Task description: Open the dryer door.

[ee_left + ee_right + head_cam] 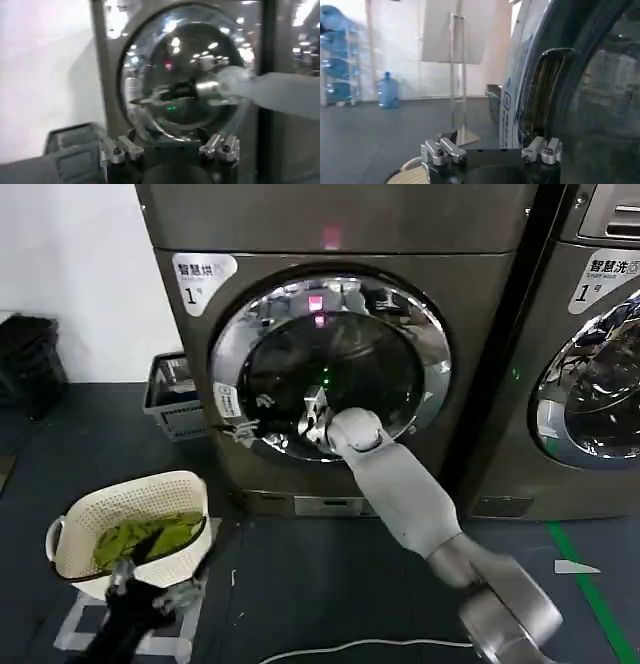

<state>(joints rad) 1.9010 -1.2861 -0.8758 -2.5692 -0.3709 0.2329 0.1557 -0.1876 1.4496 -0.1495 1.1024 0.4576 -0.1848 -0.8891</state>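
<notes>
From the head view, my right gripper (312, 416) is up against the dark glass of the dryer door (330, 364), low and a little left of centre, my forearm reaching up to it from the lower right. The door sits shut in the front of the bronze-grey machine (480, 334), its chrome ring flush all round. My left gripper (150, 592) hangs low beside the laundry basket (130, 496) of green cloth, moving. The handle recess seems to lie on the ring's left edge, so I judge I should slide that way before pulling.

In the left wrist view, my left fingers (114, 150) stand wide with nothing between them, facing the door (150, 50) from farther off. My right gripper (150, 98) lies across the glass, pointing toward the ring's edge; I cannot tell how its fingers stand here.

In the right wrist view, my right fingers (436, 152) are spread and empty, and the door (600, 100) fills the side beside them, with a dark recess (545, 95) in the rim just ahead. I should hook a finger into that recess fully, then pull outward along the hinge's arc, not straight back, lest I slip off the chrome.
</notes>
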